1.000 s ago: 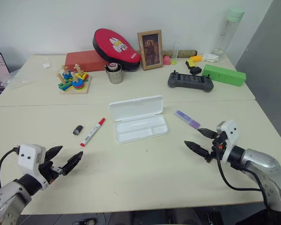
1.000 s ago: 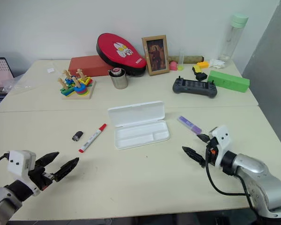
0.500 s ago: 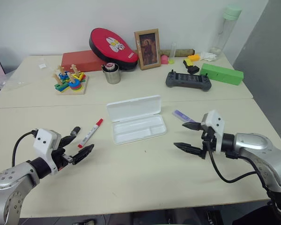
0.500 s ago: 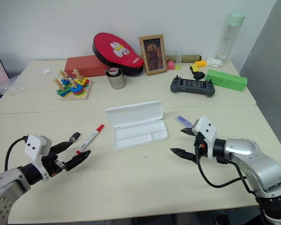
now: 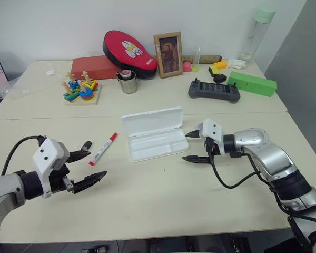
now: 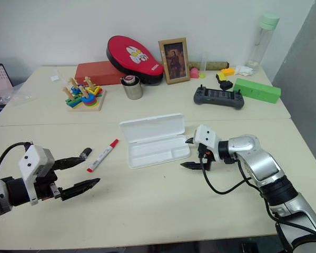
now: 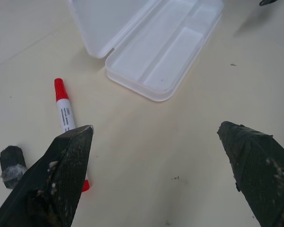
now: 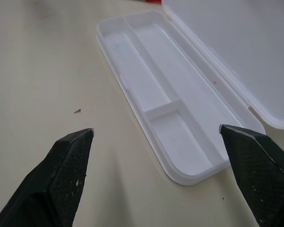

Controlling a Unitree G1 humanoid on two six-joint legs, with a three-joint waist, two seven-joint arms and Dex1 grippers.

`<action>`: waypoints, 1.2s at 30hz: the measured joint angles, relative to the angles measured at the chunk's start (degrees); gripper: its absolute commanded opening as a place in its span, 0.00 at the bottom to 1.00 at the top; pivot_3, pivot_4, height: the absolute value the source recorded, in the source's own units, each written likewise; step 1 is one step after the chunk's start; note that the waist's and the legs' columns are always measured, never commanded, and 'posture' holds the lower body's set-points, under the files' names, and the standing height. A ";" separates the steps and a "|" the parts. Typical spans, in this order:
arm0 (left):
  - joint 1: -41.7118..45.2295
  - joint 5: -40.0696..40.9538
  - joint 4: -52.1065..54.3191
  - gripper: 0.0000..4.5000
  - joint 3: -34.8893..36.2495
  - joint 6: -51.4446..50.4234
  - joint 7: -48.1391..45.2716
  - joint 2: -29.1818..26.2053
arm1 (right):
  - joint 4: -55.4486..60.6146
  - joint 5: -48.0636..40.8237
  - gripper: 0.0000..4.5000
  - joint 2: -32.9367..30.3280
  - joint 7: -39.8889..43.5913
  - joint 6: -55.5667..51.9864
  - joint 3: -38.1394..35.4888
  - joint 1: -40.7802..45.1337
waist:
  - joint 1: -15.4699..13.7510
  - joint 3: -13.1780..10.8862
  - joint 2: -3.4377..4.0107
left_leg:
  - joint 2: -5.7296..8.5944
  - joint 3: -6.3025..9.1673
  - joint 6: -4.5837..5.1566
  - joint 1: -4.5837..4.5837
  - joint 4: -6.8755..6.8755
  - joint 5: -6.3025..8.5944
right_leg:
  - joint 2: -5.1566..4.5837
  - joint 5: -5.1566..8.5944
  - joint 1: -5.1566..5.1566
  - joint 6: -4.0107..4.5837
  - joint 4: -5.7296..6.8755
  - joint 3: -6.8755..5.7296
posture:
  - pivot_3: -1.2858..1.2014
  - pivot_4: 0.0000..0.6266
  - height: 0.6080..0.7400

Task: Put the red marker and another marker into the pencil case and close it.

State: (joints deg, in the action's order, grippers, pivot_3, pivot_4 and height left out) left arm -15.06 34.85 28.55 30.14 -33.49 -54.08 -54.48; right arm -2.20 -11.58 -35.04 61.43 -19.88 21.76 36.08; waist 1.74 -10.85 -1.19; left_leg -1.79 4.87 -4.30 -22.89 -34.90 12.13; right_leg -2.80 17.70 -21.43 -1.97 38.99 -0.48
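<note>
Black fingers spread wide on the left tool [image 5: 87, 166], nothing in it, hovering over the near-left of the counter [image 5: 147, 200]. Just past its far finger sits a small black cylinder [image 5: 87, 145], and right beside that lies the red marker [image 5: 104, 148], flat on the counter with its cap pointing far-right toward the pencil case [image 5: 155, 133]. The case sits mid-counter, lid flipped back on the far side, tray empty.

The right tool [image 5: 194, 146] hangs just off the case's right end, also gaping wide and carrying nothing, pointing left at the tray. I can't make out the purple marker in the head views; the right arm is across the spot right of the case, so it may be hidden behind it.

What worries me: the black cylinder is so close to the red marker that a sloppy reach from the left could pinch or knock it instead. And the right tool is close enough to the light plastic case that a small drift left could shove it or tip the lid.
</note>
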 measured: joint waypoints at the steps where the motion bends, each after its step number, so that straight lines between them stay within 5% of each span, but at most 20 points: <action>1: 0.27 -0.08 0.76 1.00 0.00 0.09 0.00 -0.39 | -1.02 0.88 0.99 0.50 0.70 0.92 0.43 0.48 | 0.01 0.00 0.00 | 0.00 -0.01 0.00 0.00 0.00 0.00 | 0.00 0.00 0.00 0.00 0.01 0.01 | 0.52 0.24 1.00; 19: 0.25 -0.81 2.64 1.00 0.69 -0.12 1.11 0.19 | -12.35 10.29 0.99 7.64 5.46 6.35 6.11 4.80 | 0.09 -0.02 0.03 | -0.01 -0.03 0.00 0.07 -0.01 0.00 | 0.01 -0.01 0.01 0.00 0.07 0.05 | 0.52 0.24 1.00; 36: 0.95 -1.07 2.72 1.00 -0.09 -0.07 3.54 2.34 | -15.42 15.10 0.16 9.68 7.09 2.66 6.64 9.34 | -0.03 -0.01 0.02 | -0.02 -0.02 -0.01 0.09 -0.03 -0.01 | 0.03 -0.08 0.04 -0.03 0.08 0.06 | 0.52 0.24 1.00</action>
State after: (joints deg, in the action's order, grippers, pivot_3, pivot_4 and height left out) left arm -14.11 33.78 31.27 30.05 -33.56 -50.54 -52.14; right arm -17.62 3.51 -25.36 68.52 -17.22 28.41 45.42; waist 1.71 -10.86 -1.16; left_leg -1.81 4.84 -4.31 -22.80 -34.93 12.12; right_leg -2.78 17.62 -21.39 -2.00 39.06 -0.43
